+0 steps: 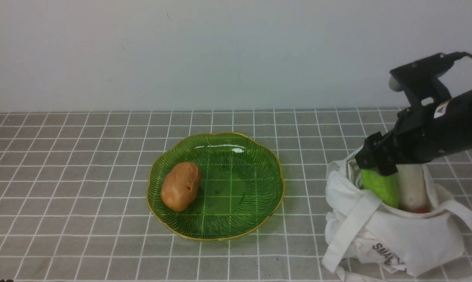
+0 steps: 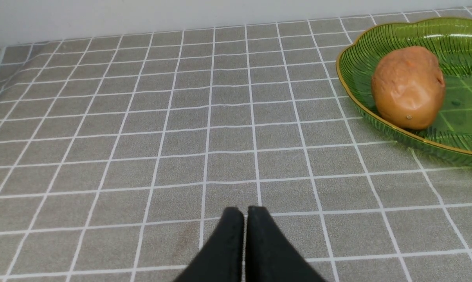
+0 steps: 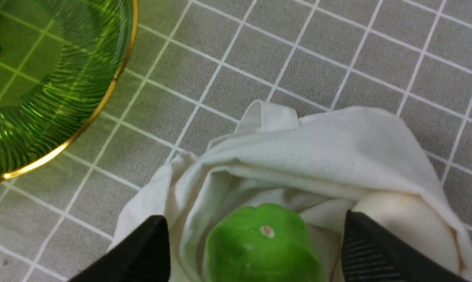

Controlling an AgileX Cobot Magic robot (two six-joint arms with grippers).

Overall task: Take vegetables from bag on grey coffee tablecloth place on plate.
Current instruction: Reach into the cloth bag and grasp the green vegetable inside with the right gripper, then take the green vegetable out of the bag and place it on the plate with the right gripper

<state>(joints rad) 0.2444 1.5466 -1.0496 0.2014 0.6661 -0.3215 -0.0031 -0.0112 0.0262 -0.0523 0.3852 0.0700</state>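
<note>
Potato (image 1: 180, 187) on plate (image 1: 273, 158), green vegetable (image 1: 382, 187) and radish (image 1: 412, 188) in bag (image 1: 412, 235), right pincer (image 3: 254, 219) wide at its mouth, left pincer (image 2: 245, 211) closed

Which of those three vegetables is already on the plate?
The brown potato: it alone lies on the green plate. The light-green vegetable and white radish stand in the cloth bag.
</note>
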